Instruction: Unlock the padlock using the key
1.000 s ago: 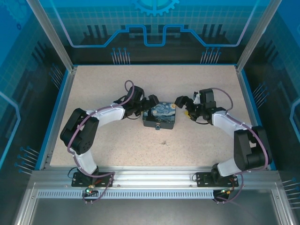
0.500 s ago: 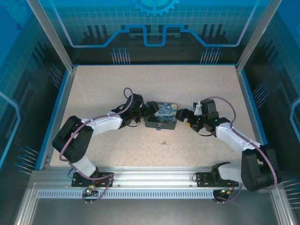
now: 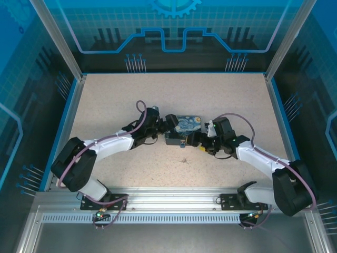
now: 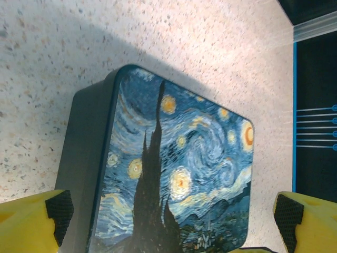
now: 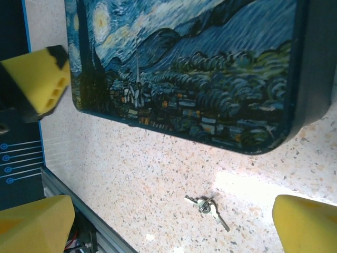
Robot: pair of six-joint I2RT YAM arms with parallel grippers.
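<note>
The dark box [image 3: 184,128] with the swirly blue-and-yellow painting lies mid-table. A tiny bluish padlock [image 3: 181,143] shows at its near side. A small bunch of keys [image 3: 183,159] lies on the table in front of the box. My left gripper [image 3: 171,123] is at the box's left end, open. In the left wrist view the box [image 4: 179,174] fills the space between its fingers [image 4: 57,212]. My right gripper [image 3: 194,139] is at the box's near right corner, open and holding nothing. In the right wrist view the keys [image 5: 207,205] lie between and beyond its fingertips [image 5: 37,224].
The speckled table [image 3: 116,95] has a raised blue rim [image 3: 67,108] and metal posts at the corners. A yellow finger of the left gripper [image 5: 39,79] shows at the box's far end in the right wrist view.
The right gripper has swung left and nearer, from beside the box's right end to its near right corner. The left arm has shifted a little, its gripper still at the box's left end.
</note>
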